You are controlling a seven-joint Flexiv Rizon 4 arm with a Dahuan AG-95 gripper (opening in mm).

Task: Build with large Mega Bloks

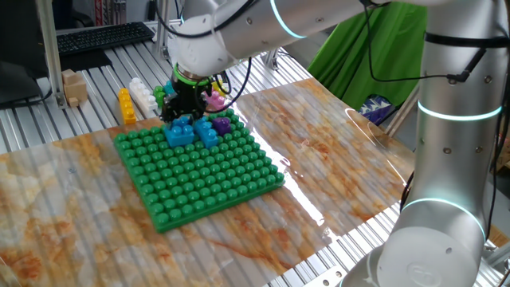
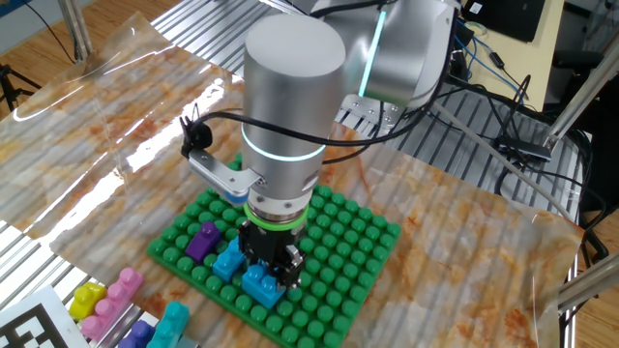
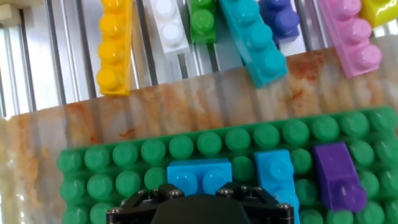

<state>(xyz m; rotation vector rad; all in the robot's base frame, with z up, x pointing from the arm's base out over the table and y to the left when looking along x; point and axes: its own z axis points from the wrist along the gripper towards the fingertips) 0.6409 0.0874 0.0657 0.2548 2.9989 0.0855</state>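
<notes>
Tool [image 2: 270, 274] over chunky (round-studded) blue Mega Bloks [image 3: 200, 176]

**Bright bricks on a green baseplate**

On the green baseplate [image 1: 199, 179] sit two blue bricks [image 3: 199, 174] and a purple brick [image 3: 337, 174]. Beyond the baseplate lie yellow [image 3: 114, 46], white [image 3: 169, 26], green [image 3: 203, 22], turquoise [image 3: 255, 37] and pink [image 3: 351, 37] bricks. Beneath it, the mat [image 1: 335, 151] is mottled orange-brown.

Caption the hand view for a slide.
Two blue bricks and a purple brick on the green baseplate; spare bricks beyond.
</notes>
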